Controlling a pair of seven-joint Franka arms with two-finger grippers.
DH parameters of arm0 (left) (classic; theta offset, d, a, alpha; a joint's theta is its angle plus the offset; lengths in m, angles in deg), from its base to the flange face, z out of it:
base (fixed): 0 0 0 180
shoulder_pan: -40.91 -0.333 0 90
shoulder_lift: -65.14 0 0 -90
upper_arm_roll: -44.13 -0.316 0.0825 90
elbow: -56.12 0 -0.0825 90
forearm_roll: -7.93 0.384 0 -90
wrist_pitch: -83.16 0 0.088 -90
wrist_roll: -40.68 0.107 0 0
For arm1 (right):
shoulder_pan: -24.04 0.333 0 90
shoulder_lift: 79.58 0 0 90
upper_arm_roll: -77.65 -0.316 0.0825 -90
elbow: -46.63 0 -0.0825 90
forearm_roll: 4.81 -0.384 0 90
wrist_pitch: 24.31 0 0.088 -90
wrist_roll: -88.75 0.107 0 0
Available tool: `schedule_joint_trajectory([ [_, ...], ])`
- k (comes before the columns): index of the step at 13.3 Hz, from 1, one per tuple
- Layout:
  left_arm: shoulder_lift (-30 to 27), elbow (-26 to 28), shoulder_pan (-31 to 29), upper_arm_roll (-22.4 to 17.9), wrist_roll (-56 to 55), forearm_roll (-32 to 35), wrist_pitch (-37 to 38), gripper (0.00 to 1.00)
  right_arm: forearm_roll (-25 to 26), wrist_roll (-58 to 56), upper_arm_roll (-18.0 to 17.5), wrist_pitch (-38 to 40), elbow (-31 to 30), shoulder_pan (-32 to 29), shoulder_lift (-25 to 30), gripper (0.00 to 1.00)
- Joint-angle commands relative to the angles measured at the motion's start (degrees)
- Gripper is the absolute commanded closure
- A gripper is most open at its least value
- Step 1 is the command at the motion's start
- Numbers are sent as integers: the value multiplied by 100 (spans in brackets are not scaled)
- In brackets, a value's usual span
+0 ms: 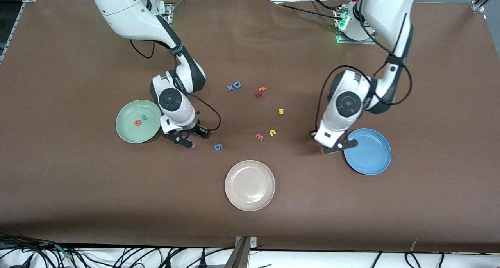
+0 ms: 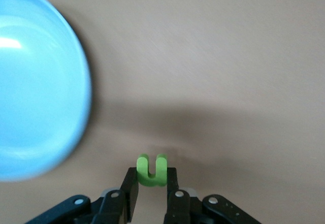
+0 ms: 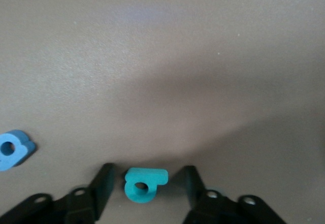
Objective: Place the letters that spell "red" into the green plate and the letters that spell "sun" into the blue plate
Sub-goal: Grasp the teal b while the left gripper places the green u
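The green plate [image 1: 129, 133] holds an orange "e" [image 1: 137, 122] and a teal "r" [image 1: 144, 117]. Beside it my right gripper [image 1: 192, 137] is down at the table, open, its fingers on either side of the flat teal "d" [image 3: 144, 183] with a gap on both sides. My left gripper [image 2: 152, 173] is shut on the green "n" [image 2: 152, 170] and is over the table [image 1: 336, 146] just beside the blue plate [image 1: 369, 152], whose bowl [image 2: 35, 92] is bare. The yellow "s" [image 1: 281, 111] and yellow "u" [image 1: 272, 133] lie mid-table.
A beige plate [image 1: 250, 185] sits nearest the front camera. A blue "9" [image 1: 218, 146] lies close to my right gripper and shows in its wrist view [image 3: 14, 149]. A red "w" [image 1: 259, 136], a blue "D" [image 1: 236, 84] and small red-orange letters [image 1: 260, 91] lie mid-table.
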Motion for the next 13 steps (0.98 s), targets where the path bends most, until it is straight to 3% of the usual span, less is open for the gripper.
schedule_joint_trajectory([
  [1,-180,46,-500,53,1339,350,92,82,-70,65,10,-24,69,37,-77,46],
  [4,-180,37,-940,54,2387,474,48,81,-70,65,1,-24,61,37,-77,47],
  [6,-154,37,-1204,71,3055,474,48,77,-70,57,-17,-15,69,37,-86,64],
  [7,-137,37,-1283,71,3241,465,48,58,-70,48,-17,-15,61,37,-86,69],
  [8,-128,37,-1284,71,3260,465,48,17,-70,39,-25,-15,60,37,-86,75],
  [9,-84,37,-1293,71,3243,430,48,1,-70,30,-25,-15,60,37,-86,81],
  [13,-145,29,-1223,211,2580,221,100,0,-70,-31,-17,11,78,28,-77,81],
])
